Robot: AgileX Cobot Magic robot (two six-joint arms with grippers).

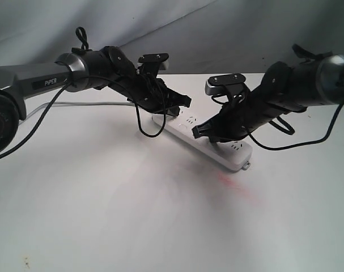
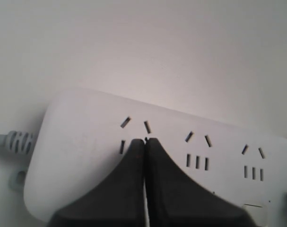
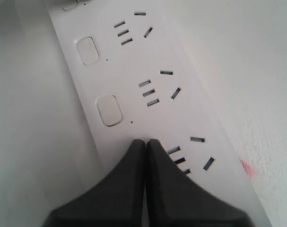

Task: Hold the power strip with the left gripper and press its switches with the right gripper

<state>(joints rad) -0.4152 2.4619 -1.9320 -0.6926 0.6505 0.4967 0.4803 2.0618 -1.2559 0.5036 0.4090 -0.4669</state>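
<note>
The white power strip (image 1: 190,131) lies slantwise on the table, its grey cord (image 1: 98,103) running off to the left. My left gripper (image 1: 173,110) is shut, and its tips rest on the strip's cord end beside the first socket group (image 2: 134,127). My right gripper (image 1: 203,132) is also shut, its tips down on the strip (image 3: 148,90) over the button row, just past a white switch (image 3: 108,110). Another switch (image 3: 87,50) shows farther along. Whatever lies under the right tips is hidden. In the left wrist view the strip (image 2: 86,151) fills the lower part and the cord (image 2: 11,141) leaves at its end.
The bare white tabletop (image 1: 132,215) spreads around the strip. A grey cloth backdrop (image 1: 189,28) hangs behind. A small end tab (image 1: 247,166) sticks out at the strip's near end, with a faint reddish mark (image 1: 231,184) on the table close by.
</note>
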